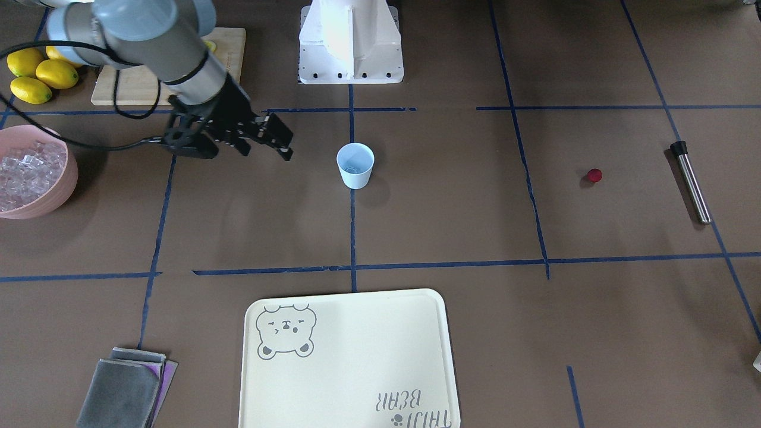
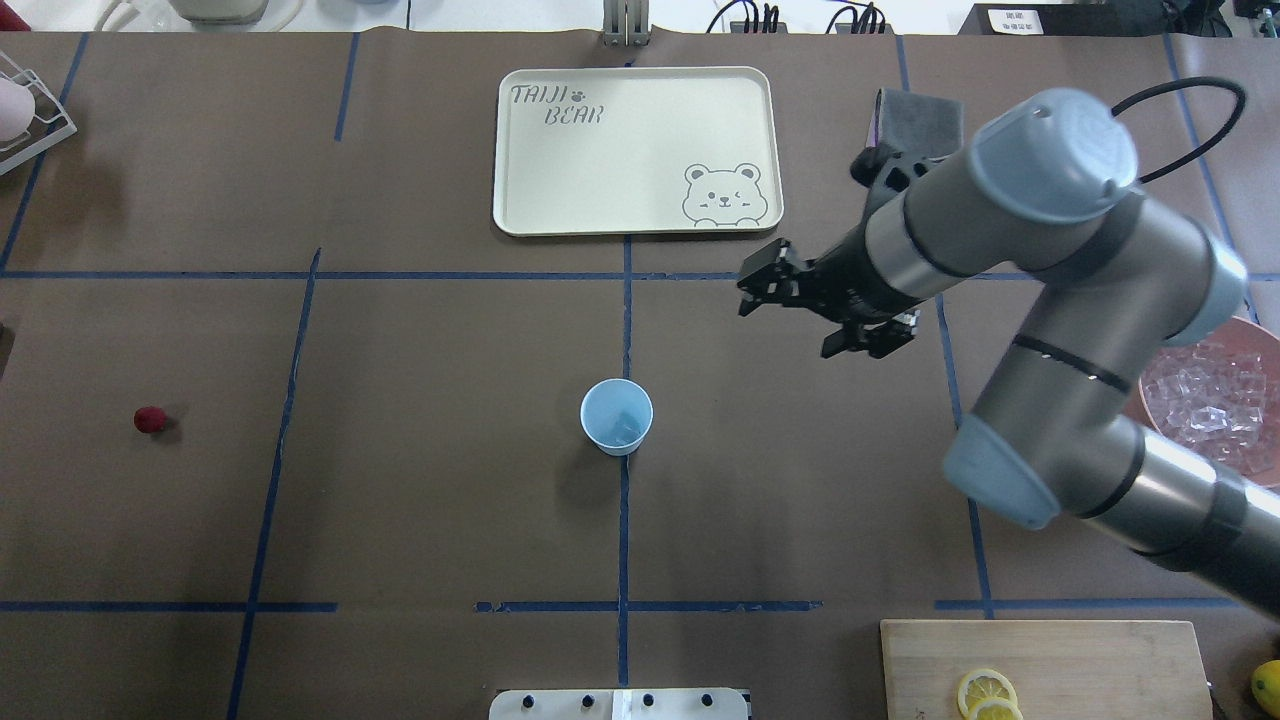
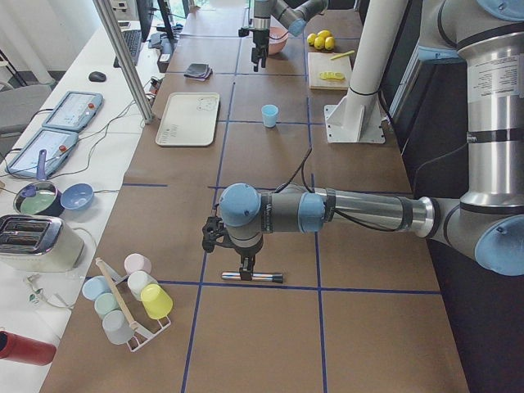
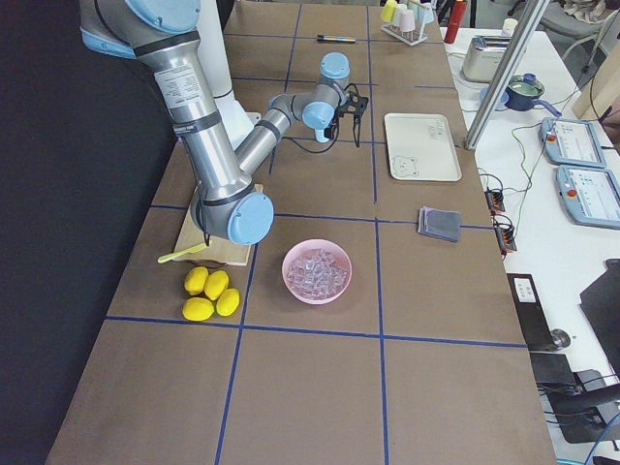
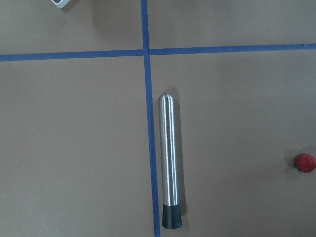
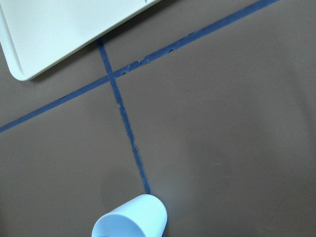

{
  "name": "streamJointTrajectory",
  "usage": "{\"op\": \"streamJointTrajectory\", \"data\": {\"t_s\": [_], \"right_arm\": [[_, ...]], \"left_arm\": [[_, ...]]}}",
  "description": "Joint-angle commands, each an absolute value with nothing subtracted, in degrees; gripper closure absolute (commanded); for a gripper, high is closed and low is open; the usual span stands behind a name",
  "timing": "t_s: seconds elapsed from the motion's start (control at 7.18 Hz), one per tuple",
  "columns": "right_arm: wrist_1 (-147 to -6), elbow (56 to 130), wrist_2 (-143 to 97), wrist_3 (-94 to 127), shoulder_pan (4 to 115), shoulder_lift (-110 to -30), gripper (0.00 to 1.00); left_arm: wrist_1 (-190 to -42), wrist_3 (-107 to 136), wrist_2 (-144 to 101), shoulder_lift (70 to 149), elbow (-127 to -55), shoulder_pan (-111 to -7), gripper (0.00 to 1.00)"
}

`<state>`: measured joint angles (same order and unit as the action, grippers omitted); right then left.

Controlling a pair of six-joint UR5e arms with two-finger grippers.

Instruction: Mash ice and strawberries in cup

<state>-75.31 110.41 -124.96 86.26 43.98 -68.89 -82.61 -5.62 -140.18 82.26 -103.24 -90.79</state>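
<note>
The pale-blue cup (image 1: 355, 166) stands upright at the table's middle, with a clear piece of ice (image 2: 625, 428) inside it. More ice (image 1: 27, 169) fills a pink bowl (image 1: 62, 196). The dark-red strawberry (image 1: 594, 175) lies alone on the table, also in the left wrist view (image 5: 305, 163). My right gripper (image 2: 752, 285) hovers open and empty, off to the side of the cup (image 2: 616, 416). My left gripper (image 3: 246, 264) hangs high above a steel muddler (image 5: 169, 163). I cannot tell whether it is open or shut.
A cream bear tray (image 1: 351, 356) lies beyond the cup. A wooden board (image 1: 137, 83) with lemon slices (image 2: 985, 693), whole lemons (image 1: 35, 74) and grey cloths (image 1: 125, 389) sit on the right arm's side. A cup rack (image 3: 131, 299) stands near the left arm.
</note>
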Motion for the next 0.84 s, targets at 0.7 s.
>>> {"op": "streamJointTrajectory", "data": {"t_s": [0.7], "right_arm": [[-74.44, 113.04, -128.76, 67.24, 60.73, -102.2, 0.02]], "left_arm": [[-82.7, -5.54, -142.9, 82.27, -103.71, -90.79, 0.0]]}}
